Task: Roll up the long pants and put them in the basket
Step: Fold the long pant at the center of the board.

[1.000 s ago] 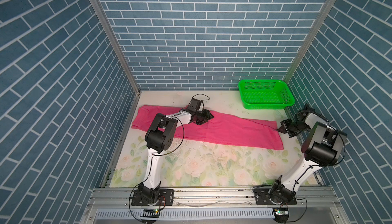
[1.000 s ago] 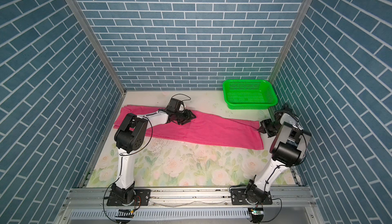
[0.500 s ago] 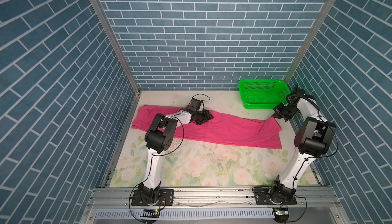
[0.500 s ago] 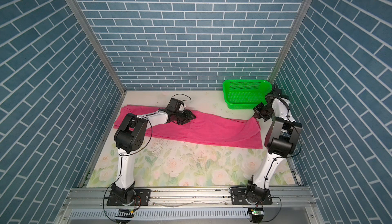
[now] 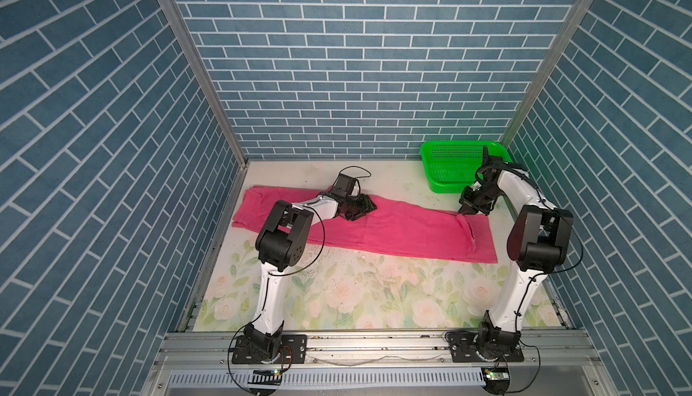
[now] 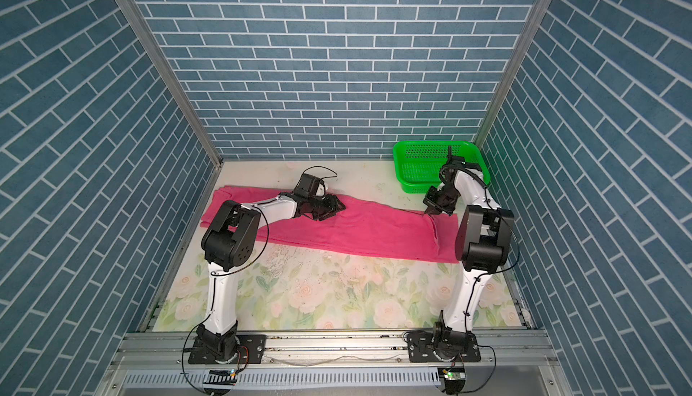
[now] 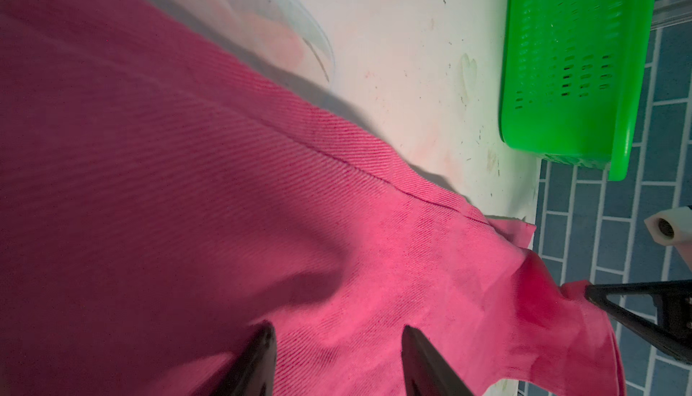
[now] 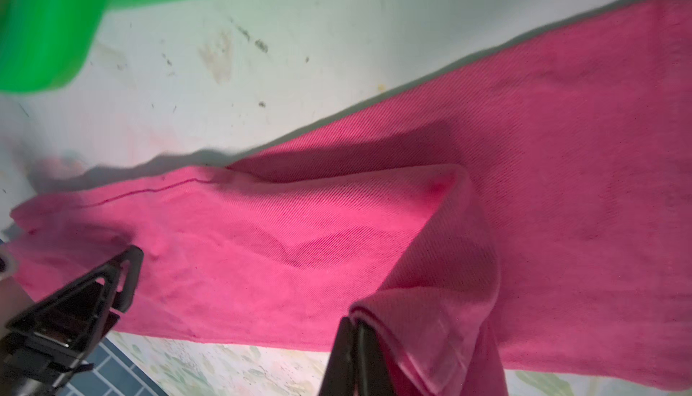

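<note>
The long pants (image 5: 393,233) (image 6: 367,229) are bright magenta and lie flat, stretched across the far half of the table. My left gripper (image 5: 367,207) (image 6: 337,208) rests low on their middle. In the left wrist view it (image 7: 339,341) is open, with only flat cloth (image 7: 224,188) between the fingers. My right gripper (image 5: 465,210) (image 6: 429,211) is shut on the leg hem at the right end. In the right wrist view its tips (image 8: 355,324) pinch a lifted, folded-over edge of the pants (image 8: 561,150). The left wrist view also shows it (image 7: 591,292) holding that raised cloth.
A green mesh basket (image 5: 445,187) (image 6: 412,186) (image 7: 561,75) (image 8: 45,38) stands at the back right corner, just behind my right gripper. Blue brick walls close in the left, back and right sides. The floral table surface (image 5: 355,293) lies in front of the pants.
My right gripper has carried the leg hem from the right end of the pants back and then leftward, folding the end of the leg over itself. My left arm has not moved.
</note>
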